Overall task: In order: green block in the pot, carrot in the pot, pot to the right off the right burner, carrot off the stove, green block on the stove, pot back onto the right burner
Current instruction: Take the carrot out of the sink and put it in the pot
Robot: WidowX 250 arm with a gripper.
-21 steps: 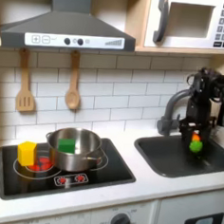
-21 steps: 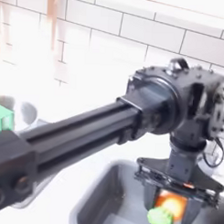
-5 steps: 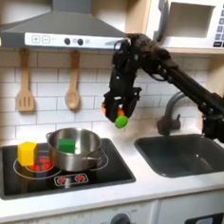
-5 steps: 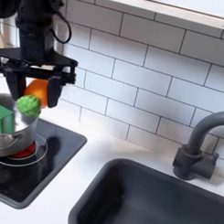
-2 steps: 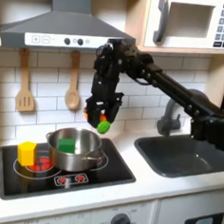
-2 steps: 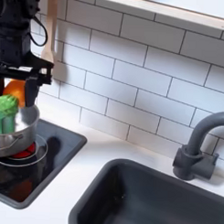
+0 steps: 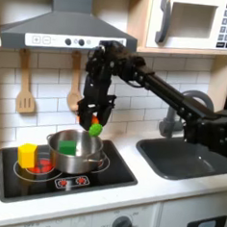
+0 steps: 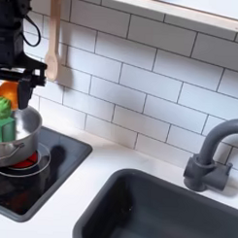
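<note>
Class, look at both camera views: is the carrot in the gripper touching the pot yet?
Apart. In the first exterior view the carrot, held in the gripper, hangs above the pot.

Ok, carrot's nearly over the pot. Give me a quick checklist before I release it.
1. Grip: the gripper is shut on the carrot, orange body between the fingers, green top hanging down. Ok.
2. Position: in the first exterior view the carrot hangs above the pot, near its right rim. Whether it is centred, cannot tell.
3. Pot placement: it sits on the stove over a red-ringed burner. Ok.
4. Green block: already inside the pot. Ok.
5. Room in the pot: bare metal shows beside the block. Ok.
6. Drop height: carrot is clearly above the rim, so it may bounce. Cannot tell.
</note>
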